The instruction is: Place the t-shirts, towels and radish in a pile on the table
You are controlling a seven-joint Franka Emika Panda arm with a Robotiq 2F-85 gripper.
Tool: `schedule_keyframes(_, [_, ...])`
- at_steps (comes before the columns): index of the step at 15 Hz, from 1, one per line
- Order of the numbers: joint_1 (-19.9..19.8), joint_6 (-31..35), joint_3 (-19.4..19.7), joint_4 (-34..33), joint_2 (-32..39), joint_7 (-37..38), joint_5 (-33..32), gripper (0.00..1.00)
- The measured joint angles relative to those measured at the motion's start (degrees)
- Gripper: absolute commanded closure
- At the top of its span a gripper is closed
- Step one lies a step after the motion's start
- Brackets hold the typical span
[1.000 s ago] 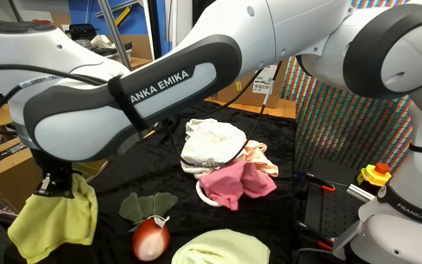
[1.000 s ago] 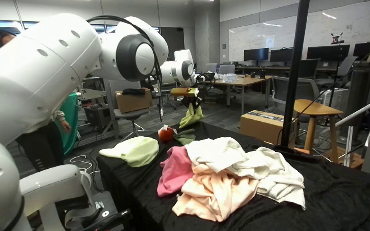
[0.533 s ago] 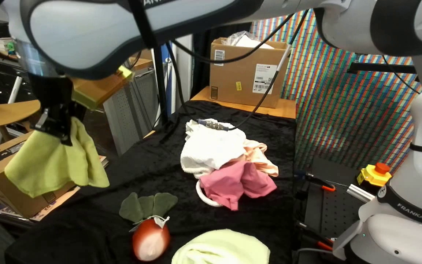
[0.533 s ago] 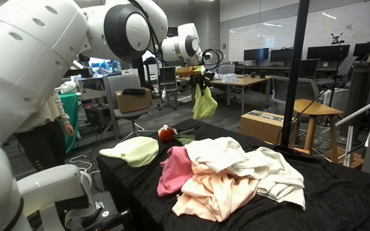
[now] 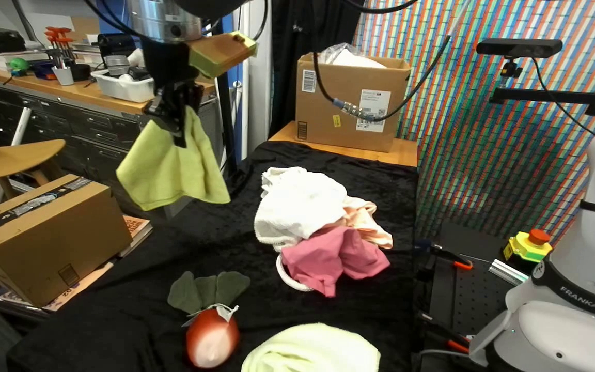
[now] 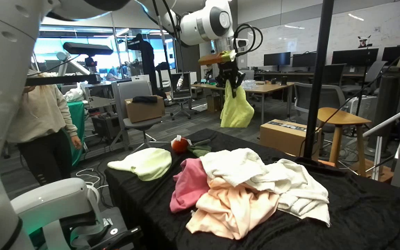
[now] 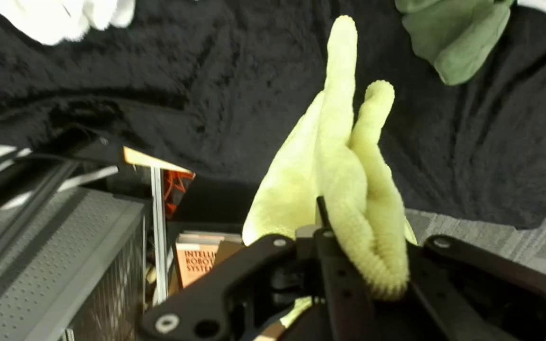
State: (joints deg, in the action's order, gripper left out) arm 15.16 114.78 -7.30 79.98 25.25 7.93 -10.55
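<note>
My gripper (image 6: pixel 233 88) is shut on a yellow-green towel (image 5: pixel 173 170), which hangs in folds below the fingers, above the far-left part of the black-draped table (image 5: pixel 122 310). In the wrist view the towel (image 7: pixel 341 156) bunches up between the jaws and hides one fingertip. The radish (image 5: pixel 212 338), red-orange with dark green leaves, lies on the table near a pale green cloth (image 5: pixel 318 351). A white towel (image 6: pixel 234 165), a pink cloth (image 6: pixel 191 187) and a peach cloth (image 6: pixel 234 211) lie heaped together. Which of these cloths are t-shirts, I cannot tell.
A cardboard box (image 5: pixel 49 237) stands beside the table, and a larger box (image 5: pixel 349 103) stands behind it. A black pole (image 6: pixel 319 80) rises by the table edge, near a wooden stool (image 6: pixel 342 116). A person (image 6: pixel 47 114) stands in the background.
My gripper has risen and swung inward with the towel, from low by the table's outer corner, towards the heap's side. The radish and the other cloths have stayed put.
</note>
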Motion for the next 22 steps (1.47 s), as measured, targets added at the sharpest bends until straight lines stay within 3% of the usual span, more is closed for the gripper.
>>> schedule_keyframes(6, [-4.67,-11.84,0.81,12.92,-11.10,-0.06,4.22,0.95])
schedule_keyframes(11, [-7.32,-15.69,2.09,21.44,-15.92,0.89,5.13,0.96])
schedule_keyframes(12, [-7.68,-15.81,2.42,22.65,-16.14,1.47,5.13,0.73])
schedule_keyframes(22, [-9.28,-16.11,4.14,27.10,-16.39,6.39,5.13,0.01])
